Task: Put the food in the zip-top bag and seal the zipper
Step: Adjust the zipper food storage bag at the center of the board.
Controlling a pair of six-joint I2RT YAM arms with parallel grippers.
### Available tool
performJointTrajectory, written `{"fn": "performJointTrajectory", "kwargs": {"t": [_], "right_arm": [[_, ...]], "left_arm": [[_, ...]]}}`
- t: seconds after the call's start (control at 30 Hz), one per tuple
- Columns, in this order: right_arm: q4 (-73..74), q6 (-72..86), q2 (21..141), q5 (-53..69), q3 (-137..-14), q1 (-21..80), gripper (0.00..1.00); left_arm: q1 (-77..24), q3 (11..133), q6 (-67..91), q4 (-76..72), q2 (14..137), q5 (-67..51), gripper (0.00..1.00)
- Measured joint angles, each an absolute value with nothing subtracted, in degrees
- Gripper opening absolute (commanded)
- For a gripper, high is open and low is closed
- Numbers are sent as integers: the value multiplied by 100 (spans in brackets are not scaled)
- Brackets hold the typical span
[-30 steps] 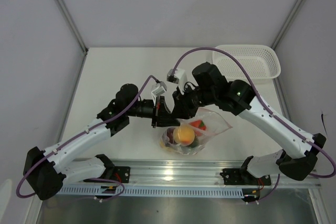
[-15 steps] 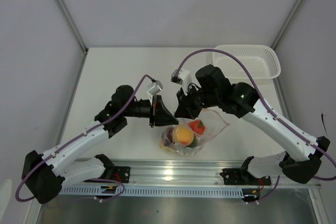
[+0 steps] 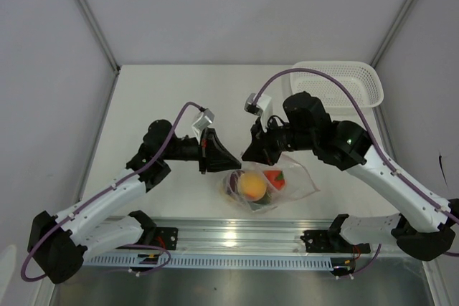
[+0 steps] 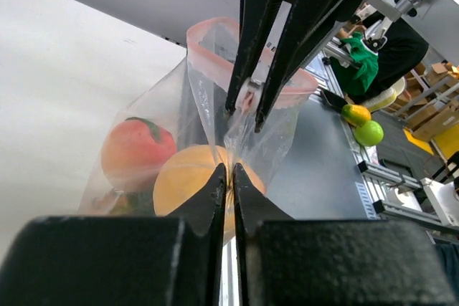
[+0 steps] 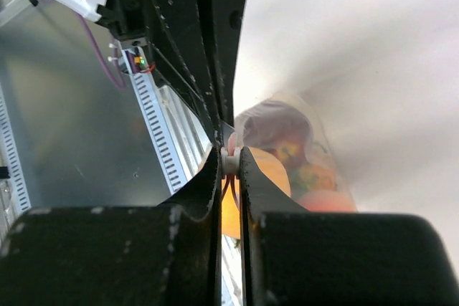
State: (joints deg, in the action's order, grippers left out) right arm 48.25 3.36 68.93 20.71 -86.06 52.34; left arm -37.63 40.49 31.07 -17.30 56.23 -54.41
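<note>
I count one clear zip-top bag (image 3: 301, 181), one white mesh basket (image 3: 358, 84) and two grippers of my own, the left gripper (image 3: 237, 165) and the right gripper (image 3: 246, 158). In the bag I make out three toy fruits: one orange-yellow fruit (image 3: 251, 185), one red fruit (image 3: 275, 178) and one dark fruit (image 3: 233, 188). Any others are too jumbled to count.

The bag (image 3: 297, 185), fruit (image 3: 251, 185) inside, hangs above the counter (image 3: 158, 98) near the front edge, between my arms. My left tool (image 4: 229, 177) grips its left rim, my right tool (image 5: 228, 159) just beside it; the basket (image 3: 337, 84) sits far back right.
</note>
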Motion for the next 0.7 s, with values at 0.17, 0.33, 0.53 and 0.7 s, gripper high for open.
{"fn": "performJointTrajectory", "kwargs": {"t": [0.17,0.33,0.53,0.7], "right_arm": [[4729,340,7076,2359,-8619,5218,0],[4709,325,7341,2753,-8670,5083,0],[4633,351,7360,3214,-8733,4871,0],[4523,447,7360,3422,-8746,4853,0]], "left_arm": [[-3699,4007,3074,-1806,5531,-5483,47],[-3695,3911,2945,-1857,5142,-5483,54],[-3693,3911,2838,-1953,5177,-5623,52],[-3693,3911,2842,-1962,5413,-5653,58]]}}
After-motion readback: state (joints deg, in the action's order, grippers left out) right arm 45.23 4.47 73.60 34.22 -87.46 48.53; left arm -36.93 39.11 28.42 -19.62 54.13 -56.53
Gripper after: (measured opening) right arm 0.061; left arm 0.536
